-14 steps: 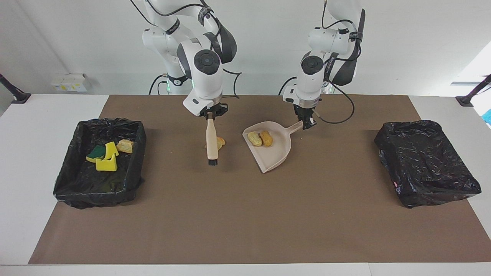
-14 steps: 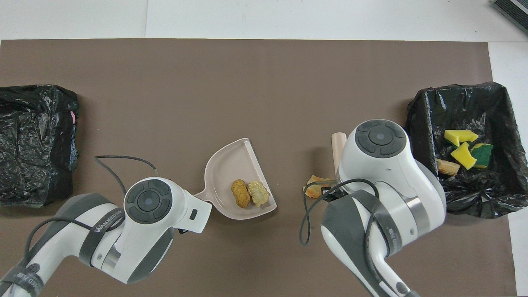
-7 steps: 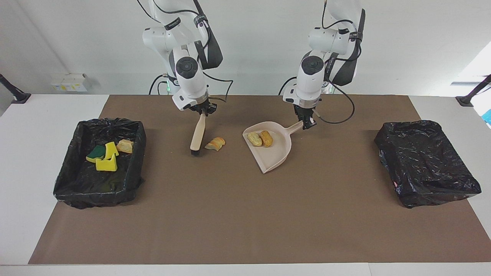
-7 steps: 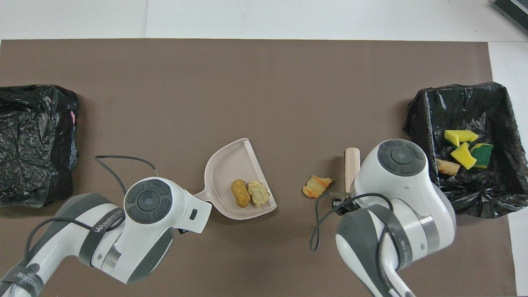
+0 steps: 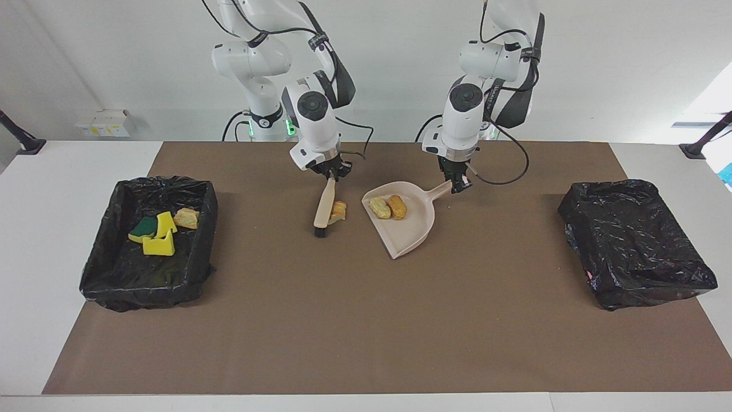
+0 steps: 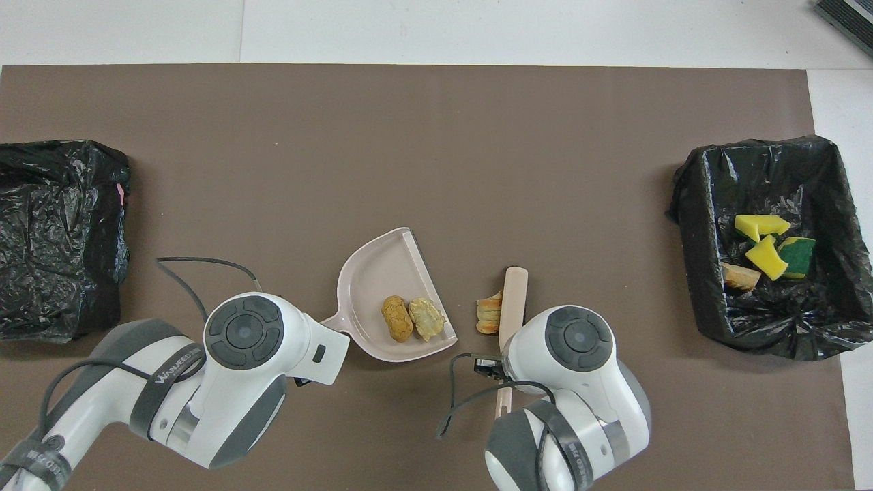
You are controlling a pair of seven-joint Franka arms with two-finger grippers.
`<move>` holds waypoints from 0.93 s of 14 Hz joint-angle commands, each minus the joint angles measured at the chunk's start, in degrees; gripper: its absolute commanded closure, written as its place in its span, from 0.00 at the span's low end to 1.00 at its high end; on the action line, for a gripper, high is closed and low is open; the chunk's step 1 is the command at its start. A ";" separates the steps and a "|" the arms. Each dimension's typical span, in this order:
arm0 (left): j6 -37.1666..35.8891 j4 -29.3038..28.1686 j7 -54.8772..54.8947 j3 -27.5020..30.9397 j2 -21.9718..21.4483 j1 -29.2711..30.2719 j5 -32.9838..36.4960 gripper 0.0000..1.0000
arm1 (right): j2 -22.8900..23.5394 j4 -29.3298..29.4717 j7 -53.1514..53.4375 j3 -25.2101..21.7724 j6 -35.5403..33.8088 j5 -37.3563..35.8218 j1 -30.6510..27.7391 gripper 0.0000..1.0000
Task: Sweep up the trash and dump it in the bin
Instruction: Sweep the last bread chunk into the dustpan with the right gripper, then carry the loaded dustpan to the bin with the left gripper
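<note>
The right gripper (image 5: 333, 176) squeezes a brush (image 5: 324, 207) touching one bread chunk (image 5: 338, 210) mid-table. The left gripper (image 5: 459, 185) pinches the handle of a dustpan (image 5: 410, 230) holding two bread chunks (image 5: 388, 207). The bin (image 5: 100, 258) at the right arm's end holds three sponge pieces (image 5: 155, 233) and one chunk (image 5: 187, 218). A second black bin (image 5: 633, 243) sits at the left arm's end.

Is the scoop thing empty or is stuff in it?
Not empty. Two bread-like chunks lie in the dustpan, near its open edge.
</note>
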 commanded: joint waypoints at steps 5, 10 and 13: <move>0.73 -1.40 -1.55 0.45 -1.48 -0.28 1.34 1.00 | 6.43 9.59 -16.26 0.14 -0.86 5.06 4.50 1.00; 1.52 -0.96 -6.44 0.54 -0.87 0.69 0.82 1.00 | 5.57 10.57 -16.53 -0.03 -2.61 11.69 4.60 1.00; 1.69 -0.87 -11.39 0.54 -0.78 0.86 -0.49 1.00 | 0.22 11.27 -13.64 -0.47 -12.61 11.51 -0.22 1.00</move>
